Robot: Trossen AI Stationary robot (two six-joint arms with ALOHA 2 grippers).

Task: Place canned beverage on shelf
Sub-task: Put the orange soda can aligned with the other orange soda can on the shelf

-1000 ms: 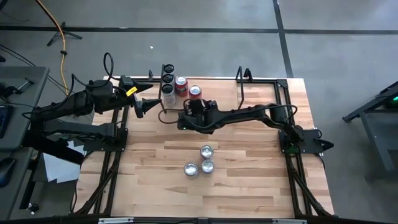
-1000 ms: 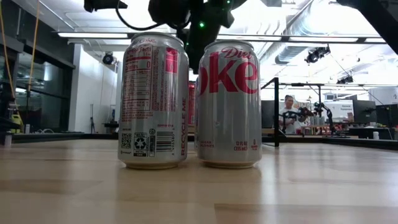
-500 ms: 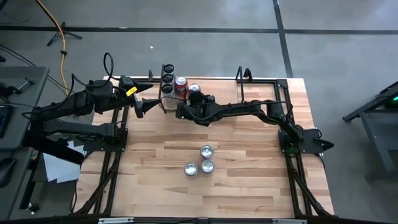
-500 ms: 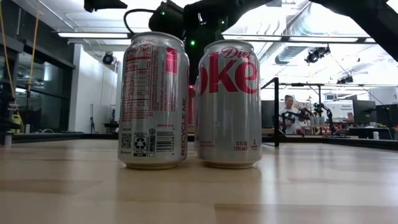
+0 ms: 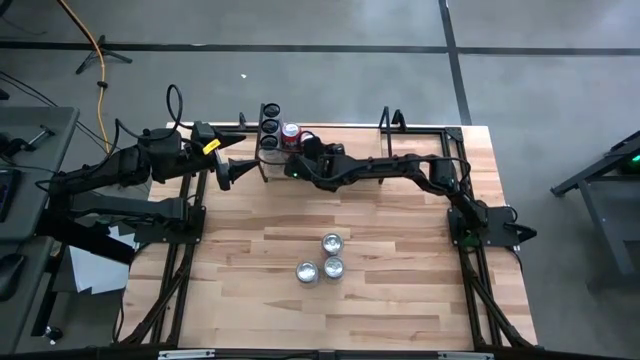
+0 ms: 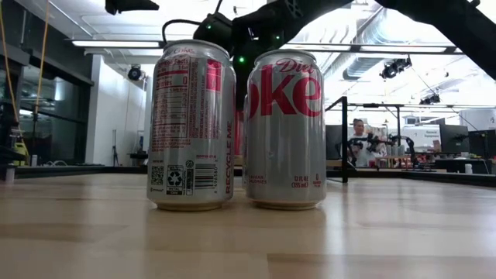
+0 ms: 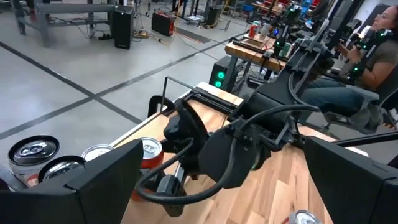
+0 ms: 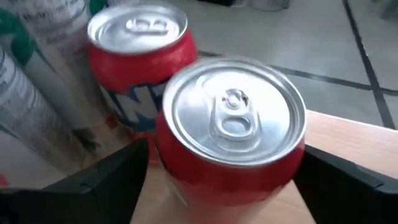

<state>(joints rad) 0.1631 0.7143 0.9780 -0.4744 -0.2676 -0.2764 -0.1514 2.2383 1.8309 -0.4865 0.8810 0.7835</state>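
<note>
Two red cans stand upright at the far left of the shelf (image 5: 355,140), beside several dark-topped cans (image 5: 269,126). The nearer red can (image 8: 230,124) stands between the open fingers of my right gripper (image 8: 224,152), which reaches in from the table's right and hides it in the high view (image 5: 300,150). The other red can (image 5: 291,132) stands just behind it (image 8: 138,43). My left gripper (image 5: 228,170) hangs open and holds nothing, left of the shelf, pointing at the right arm (image 7: 217,186). My right gripper has one finger (image 8: 118,177) on each side of the nearer red can's wall (image 8: 186,186), slanting down from the table's near right. I cannot tell whether the fingers touch the can. The can stands upright on the wood.
Three silver Diet Coke cans (image 5: 322,258) stand in a cluster at the table's middle; two of them fill the low view (image 6: 285,128). Thin black shelf uprights (image 5: 385,130) rise right of the gripper. A person sits beyond the table (image 7: 379,56).
My right gripper has gone toward the table's far edge and a little left, up to the red cans on the shelf. It now covers the nearer red can, which showed free in the high view a second ago. That can has moved a little toward the table's far edge.
</note>
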